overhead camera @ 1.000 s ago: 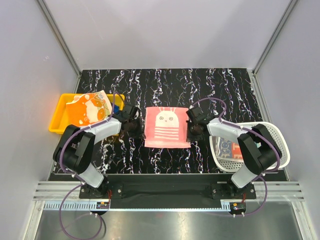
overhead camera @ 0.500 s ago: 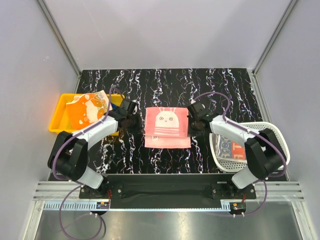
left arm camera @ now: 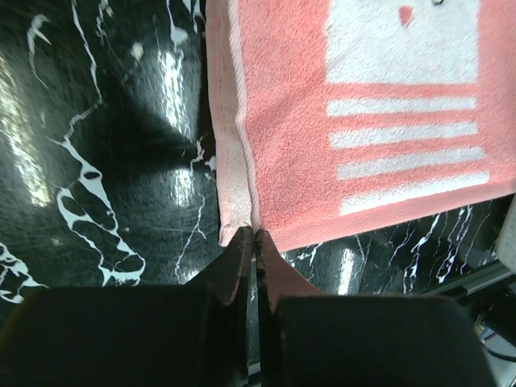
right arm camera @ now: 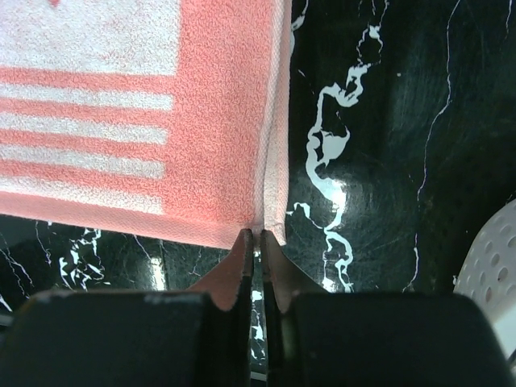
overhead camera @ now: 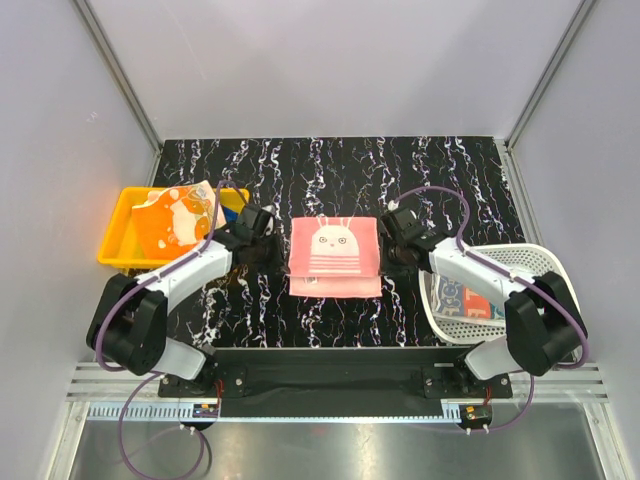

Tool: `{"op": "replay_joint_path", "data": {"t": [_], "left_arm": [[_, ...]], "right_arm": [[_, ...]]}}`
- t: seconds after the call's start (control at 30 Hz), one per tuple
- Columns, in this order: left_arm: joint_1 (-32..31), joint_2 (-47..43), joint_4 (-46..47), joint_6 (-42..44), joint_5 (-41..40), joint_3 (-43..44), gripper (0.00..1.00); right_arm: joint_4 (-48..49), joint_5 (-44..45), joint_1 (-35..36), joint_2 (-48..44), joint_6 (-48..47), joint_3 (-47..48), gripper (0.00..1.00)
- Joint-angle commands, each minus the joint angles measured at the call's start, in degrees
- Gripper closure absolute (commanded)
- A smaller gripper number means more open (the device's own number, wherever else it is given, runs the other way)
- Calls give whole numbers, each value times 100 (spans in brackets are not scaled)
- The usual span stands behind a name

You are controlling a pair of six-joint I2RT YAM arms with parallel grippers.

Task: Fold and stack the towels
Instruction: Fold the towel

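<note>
The left fingers are pressed tight together on one near corner of the pink towel. The right fingers are pinched shut on its other near corner.

That pink towel lies in the middle of the black counter. It has a white bunny and white stripes. Its top layer is folded over, and a strip of the bottom layer shows at the near edge.

There are two arms, one on each side of the pink towel.

To the left is one yellow tray. One orange towel with a cartoon lies in it, and a bit of a blue towel peeks out beside it. The left arm lies between the tray and the pink towel.

To the right is one white basket. A printed towel sits inside it; I cannot tell if there are more under it. The right arm crosses over the basket.
</note>
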Motion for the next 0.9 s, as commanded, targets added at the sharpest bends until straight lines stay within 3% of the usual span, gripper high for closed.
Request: {"op": "replay_joint_path", "data": {"t": [0.0, 0.43, 0.87], "left_arm": [[-72, -193, 196, -33, -53, -225, 100], [-283, 273, 715, -174, -62, -665, 100], [-274, -219, -295, 72, -308, 504, 100]], "right_arm": [[-48, 131, 56, -230, 87, -163, 100], [567, -107, 82, 315, 167, -691, 100], [-487, 516, 73, -168, -159, 442, 100]]}}
